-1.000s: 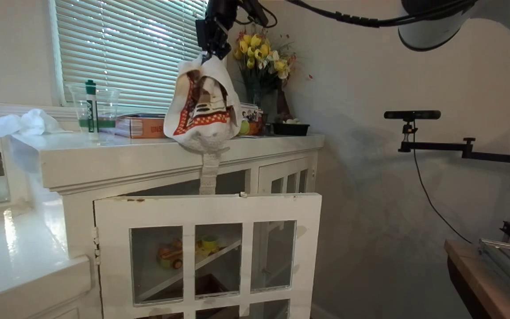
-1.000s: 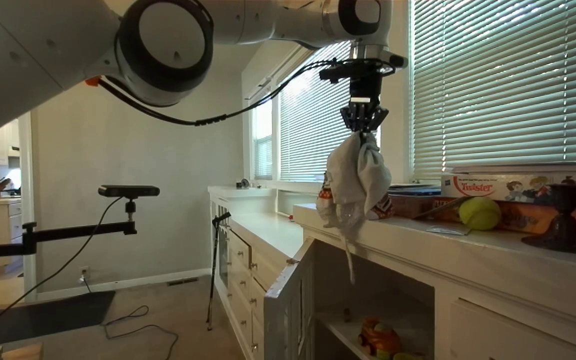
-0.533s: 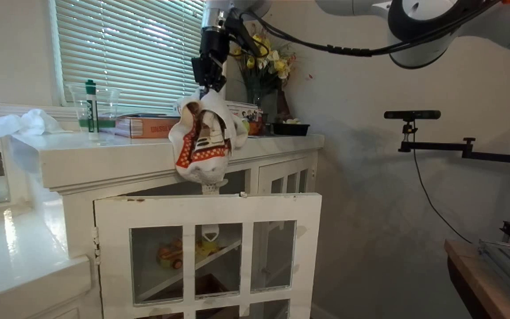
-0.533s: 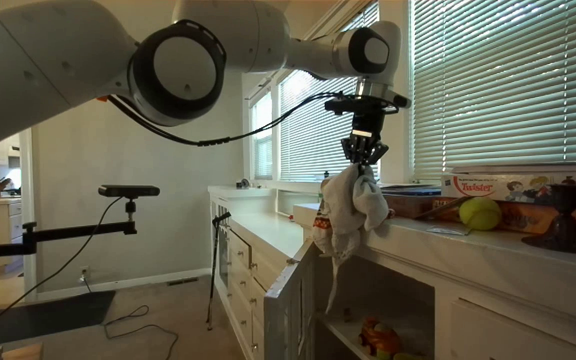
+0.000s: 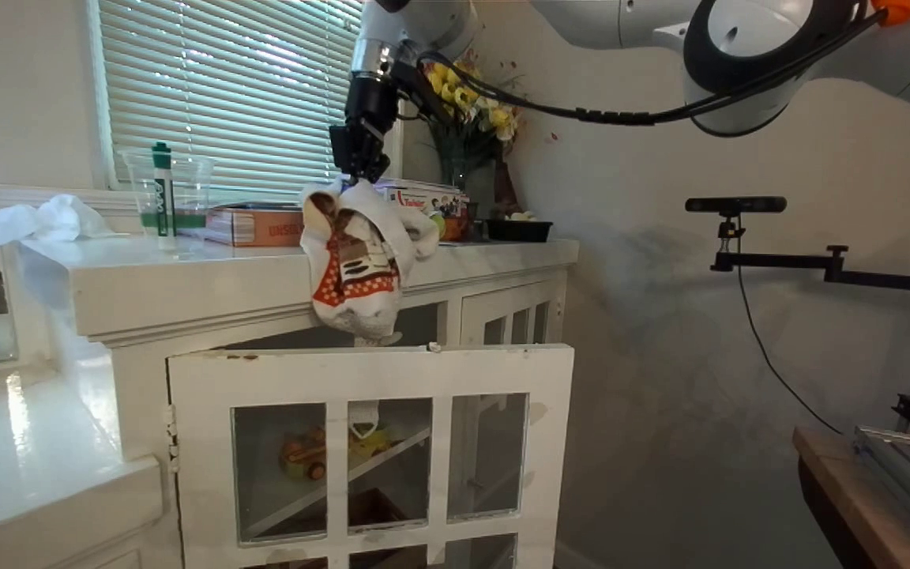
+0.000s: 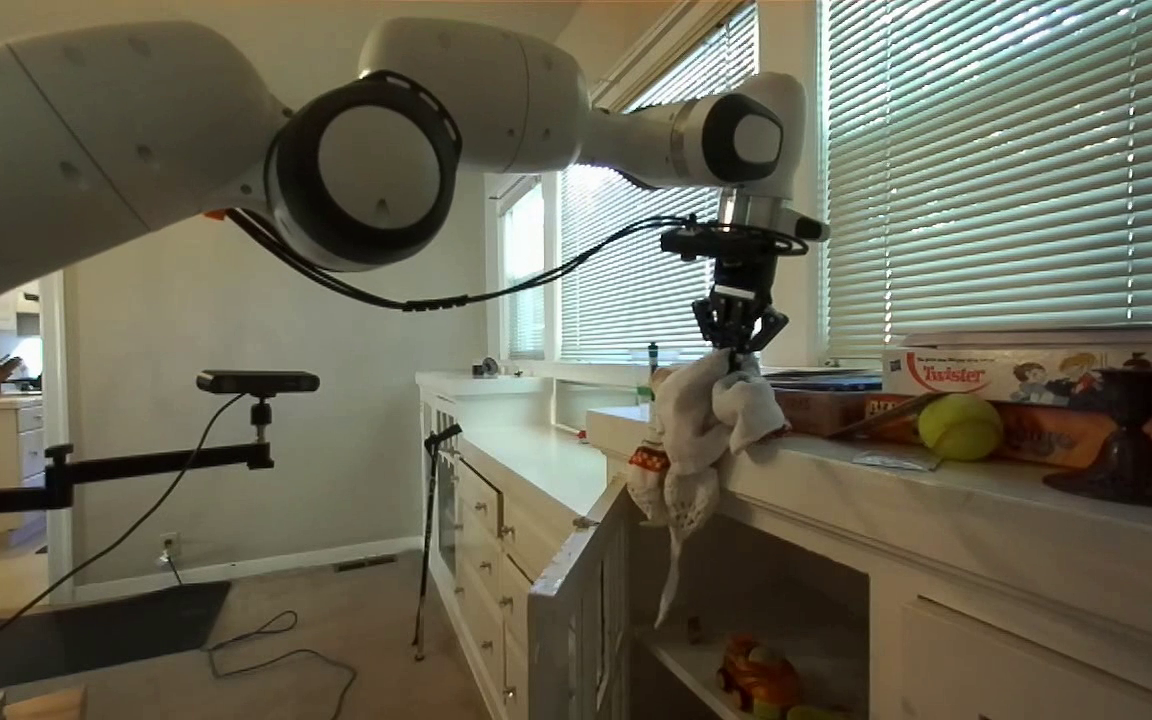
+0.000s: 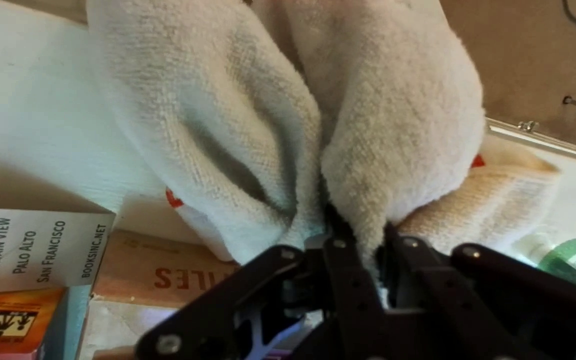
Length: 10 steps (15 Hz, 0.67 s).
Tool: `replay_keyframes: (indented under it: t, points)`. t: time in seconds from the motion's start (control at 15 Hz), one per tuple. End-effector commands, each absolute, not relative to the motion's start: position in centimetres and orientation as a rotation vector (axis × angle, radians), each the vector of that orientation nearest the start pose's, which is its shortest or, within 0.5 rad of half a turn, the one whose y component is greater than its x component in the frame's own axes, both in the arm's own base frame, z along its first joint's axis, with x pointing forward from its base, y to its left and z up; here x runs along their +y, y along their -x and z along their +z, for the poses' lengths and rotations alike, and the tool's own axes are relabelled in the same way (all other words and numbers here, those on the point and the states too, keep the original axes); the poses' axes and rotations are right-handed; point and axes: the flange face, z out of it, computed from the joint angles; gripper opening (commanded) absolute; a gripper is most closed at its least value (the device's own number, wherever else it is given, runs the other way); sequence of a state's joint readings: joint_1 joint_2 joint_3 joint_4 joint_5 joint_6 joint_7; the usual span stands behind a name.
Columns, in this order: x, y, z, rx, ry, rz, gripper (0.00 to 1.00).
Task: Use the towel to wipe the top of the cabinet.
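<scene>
Slatted blinds (image 5: 234, 87) back the glossy white cabinet (image 5: 186, 294). Left to right along its top, an exterior view shows a crumpled wad (image 5: 48, 220), a clear cup (image 5: 193, 190), an upright green-capped marker (image 5: 163, 190) and a cardboard box (image 5: 277, 227). Next, the towel (image 5: 356, 273) hangs in bunched folds from the gripper (image 5: 356, 180), whose jaws are clenched on a pinch of it; its body drops past the front edge, and its tail shows through a pane of the open door (image 5: 376, 375). Farther right, yellow flowers (image 5: 467, 96) and a shallow black tray (image 5: 518, 230) are seen from this side alone, as is most of the brown and red print. An exterior view with a dark cane (image 6: 425, 540) at left and a fuzzy, round ball (image 6: 959, 427) and flared candlestick (image 6: 1131, 440) at right gives mostly plain white cloth and a thin, dangling strip. Only the wrist view makes the city names on a card (image 7: 43, 250) legible and brings out the towel's soft, looped pile, rolled into two thick lobes.
</scene>
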<state>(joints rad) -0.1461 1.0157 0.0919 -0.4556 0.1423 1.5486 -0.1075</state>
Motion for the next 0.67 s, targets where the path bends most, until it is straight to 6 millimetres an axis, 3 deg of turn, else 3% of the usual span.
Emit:
replay_keyframes:
  t: [0.0,0.27,0.6]
  points:
    - [-5.8,-78.9,42.8,-0.088,2.920,-0.175,0.03]
    - [-5.3,-79.4,40.6,-0.108,2.923,-0.167,0.03]
    - [-8.8,-79.5,41.2,0.041,2.918,-0.231,0.03]
